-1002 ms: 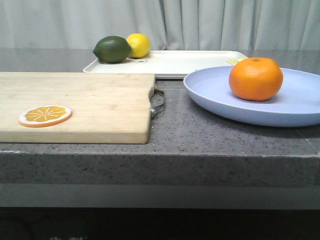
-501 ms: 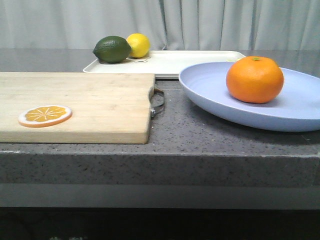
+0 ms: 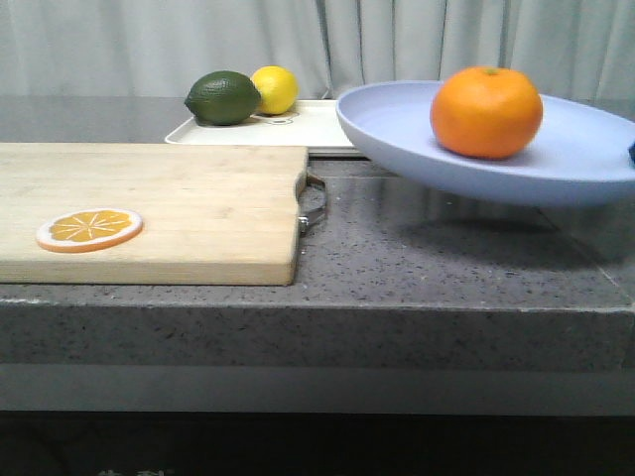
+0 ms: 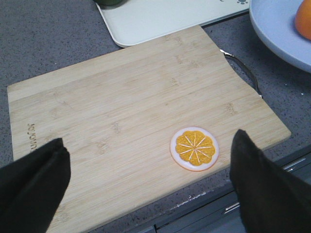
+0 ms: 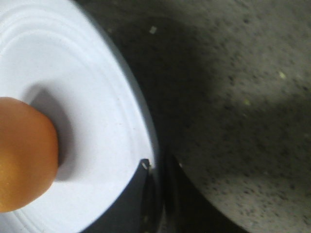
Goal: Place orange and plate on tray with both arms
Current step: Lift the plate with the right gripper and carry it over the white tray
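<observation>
The lavender-blue plate [image 3: 556, 159] is lifted off the counter at the right, slightly tilted, with the orange [image 3: 486, 112] sitting in it. My right gripper [image 5: 155, 170] is shut on the plate's rim [image 5: 141, 121]; the orange [image 5: 24, 155] shows beside it. In the front view only a dark bit of that gripper shows at the right edge. The cream tray [image 3: 317, 124] lies at the back, behind the plate. My left gripper [image 4: 148, 184] is open and empty above the wooden board's front edge. The plate [image 4: 277, 29] and tray [image 4: 160, 17] also show in the left wrist view.
A wooden cutting board [image 3: 149, 208] with a metal handle lies at the left and carries an orange slice disc [image 3: 89, 229]. A green avocado-like fruit [image 3: 223, 97] and a yellow lemon [image 3: 275, 89] sit on the tray's far left corner. The counter's front edge is near.
The plate with the orange has risen off the counter and moved left and back toward the tray. The board, slice and fruits on the tray have not moved.
</observation>
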